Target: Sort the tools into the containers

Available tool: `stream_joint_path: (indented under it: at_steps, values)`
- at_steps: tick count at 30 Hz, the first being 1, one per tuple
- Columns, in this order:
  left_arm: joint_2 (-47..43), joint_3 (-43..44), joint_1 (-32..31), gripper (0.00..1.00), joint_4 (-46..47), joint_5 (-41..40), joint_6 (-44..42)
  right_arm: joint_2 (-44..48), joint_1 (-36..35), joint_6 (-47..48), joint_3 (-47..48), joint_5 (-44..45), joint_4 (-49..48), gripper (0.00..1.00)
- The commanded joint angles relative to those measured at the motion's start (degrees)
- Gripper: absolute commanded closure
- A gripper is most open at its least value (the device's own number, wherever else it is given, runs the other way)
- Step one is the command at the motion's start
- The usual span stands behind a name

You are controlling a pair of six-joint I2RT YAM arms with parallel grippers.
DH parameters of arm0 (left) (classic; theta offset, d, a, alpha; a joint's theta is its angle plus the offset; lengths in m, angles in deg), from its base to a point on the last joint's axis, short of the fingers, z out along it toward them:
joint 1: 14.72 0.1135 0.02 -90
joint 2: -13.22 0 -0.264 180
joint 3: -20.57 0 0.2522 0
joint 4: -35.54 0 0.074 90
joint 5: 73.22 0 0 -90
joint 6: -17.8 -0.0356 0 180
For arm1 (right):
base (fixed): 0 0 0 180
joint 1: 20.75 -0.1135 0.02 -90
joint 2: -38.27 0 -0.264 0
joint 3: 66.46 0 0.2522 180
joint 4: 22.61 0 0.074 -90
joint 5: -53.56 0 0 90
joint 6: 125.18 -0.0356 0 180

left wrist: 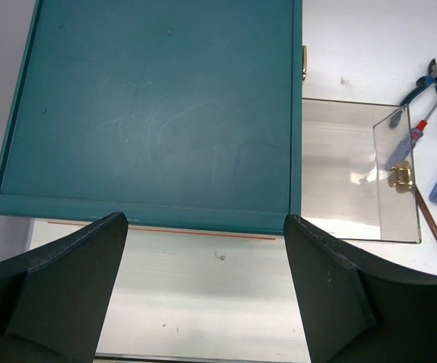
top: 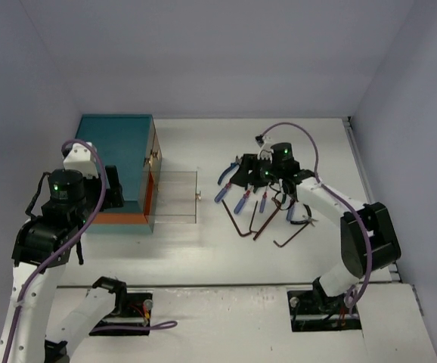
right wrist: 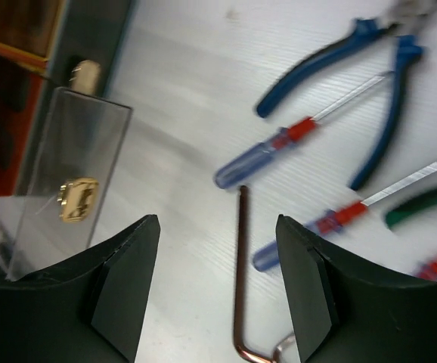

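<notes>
Right hand [right wrist: 218,291] parted, empty, hex key [right wrist: 240,257] lying below between its fingers [right wrist: 128,287], screwdrivers [right wrist: 268,149] just beyond, clear drawer [right wrist: 67,166] alongside.

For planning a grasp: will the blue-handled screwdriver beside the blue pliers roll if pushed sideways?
Likely yes: the screwdriver has a round-looking handle and lies flat on the smooth table. Its thin metal shaft looks stiff, so it should not bend when lifted.

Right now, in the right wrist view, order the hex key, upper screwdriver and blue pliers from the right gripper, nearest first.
1. Hex key: at the right gripper, between its jaws.
2. Upper screwdriver: just ahead, centre.
3. Blue pliers: farthest, upper right.
</notes>
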Motion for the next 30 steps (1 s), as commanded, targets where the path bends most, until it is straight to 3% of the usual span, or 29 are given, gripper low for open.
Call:
stream_joint_path:
  at_steps: [1, 6, 10, 18, 23, 30]
  values:
    - [0.07, 3.24, 0.01, 0.19, 1.15, 2.06, 1.16, 8.36, 0.34, 5.15, 1.07, 21.04, 11.31, 0.40]
    - [-0.55, 3.59, -1.17, 0.19, 0.09, 2.43, 1.64, 13.65, 2.42, 3.68, -2.55, 37.48, 18.10, 0.41]
    - [-1.24, 3.09, -1.94, 0.19, -0.68, 2.30, 1.85, 16.59, 5.21, 1.26, -5.46, 42.63, 20.77, 0.42]
    - [-2.08, 1.34, -3.21, 0.19, -1.16, 3.24, 2.32, 16.10, 8.08, -0.88, -8.25, 42.33, 22.02, 0.50]
    - [-1.95, 1.19, -3.68, 0.19, -1.11, 3.11, 2.15, 14.00, 7.97, -2.75, -9.32, 40.16, 21.87, 0.61]
    - [-0.84, 1.13, -4.01, 0.19, -1.05, 3.31, 2.30, 9.37, 7.26, -6.69, -9.39, 41.33, 21.66, 0.61]
